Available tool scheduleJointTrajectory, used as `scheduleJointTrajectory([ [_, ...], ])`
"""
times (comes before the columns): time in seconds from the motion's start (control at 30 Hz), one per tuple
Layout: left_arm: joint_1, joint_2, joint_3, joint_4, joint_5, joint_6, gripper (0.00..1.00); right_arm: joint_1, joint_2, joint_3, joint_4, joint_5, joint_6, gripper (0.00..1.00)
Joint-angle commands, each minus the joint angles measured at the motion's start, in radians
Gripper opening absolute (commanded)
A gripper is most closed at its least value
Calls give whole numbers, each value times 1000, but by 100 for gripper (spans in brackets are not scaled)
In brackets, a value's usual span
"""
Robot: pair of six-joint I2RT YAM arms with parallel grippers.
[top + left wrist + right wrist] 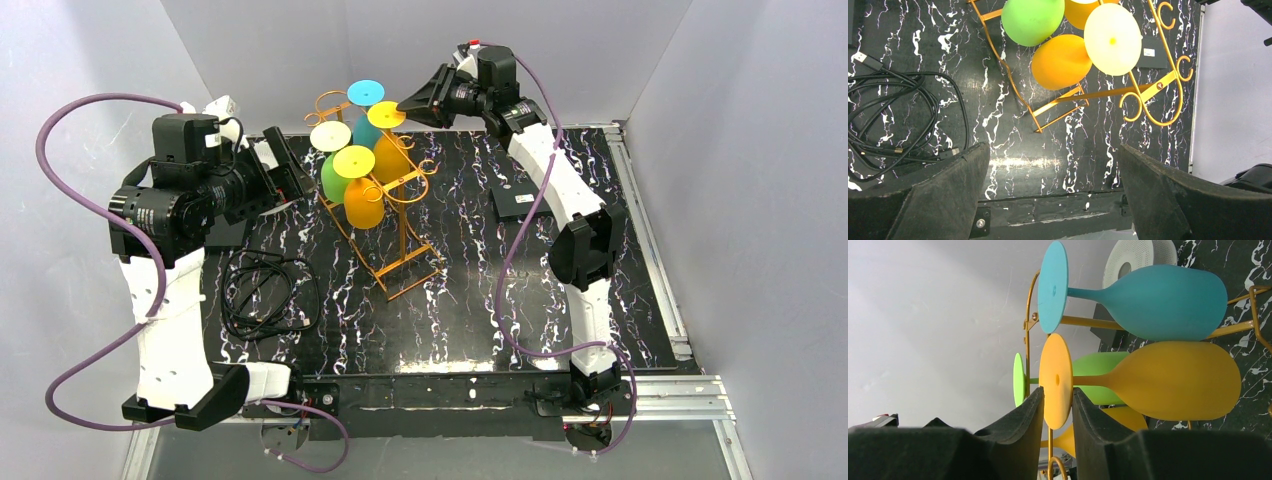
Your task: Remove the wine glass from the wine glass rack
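Right wrist view gives us the clearest look: the right gripper [1058,395] has its two dark foam pads [1023,420] apart on either side of the round yellow foot of the wine glass [1173,380], so we read it as not yet closed on that foot. The foot's upper part sticks out beyond the fingertips. This glass hangs bowl-down from the wine glass rack [1027,340], its stem lying along the gold wire.

Just beside it on the rack hang a teal glass [1168,302] and a green glass [1093,370], with another orange bowl partly hidden behind the pads. A white spool [1135,257] sits beyond the rack.

From the top external view we see the right gripper [410,103] reaching the upper far right of the rack [400,250], at the yellow foot [386,114]. The rack stands on the black marbled table [480,300], toward its far left part.

To the left of the rack, the left gripper [285,165] hovers with its fingers spread wide around nothing; in its own camera the left gripper [1054,150] looks down on the rack's legs. A coiled black cable [265,295] lies on the table to the near left of the rack.
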Motion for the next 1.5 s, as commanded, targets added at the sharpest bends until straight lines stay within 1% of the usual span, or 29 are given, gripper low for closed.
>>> scheduleJointTrajectory([
  [0.0, -6, -14, 18, -35, -14, 15, 100, 12, 17, 37, 25, -20, 0, 33],
  [0.07, -7, -13, 18, -34, -15, 15, 100, 12, 16, 35, 23, -18, -4, 31],
  [0.17, -9, -17, 17, -36, -17, 18, 100, 11, 17, 35, 21, -18, -7, 25],
  [0.37, -12, -18, 21, -36, -21, 22, 100, 12, 12, 28, 22, -18, -10, 2],
  [1.47, -15, -19, 23, -40, -22, 26, 100, -15, -68, 8, 53, -9, 36, 1],
])
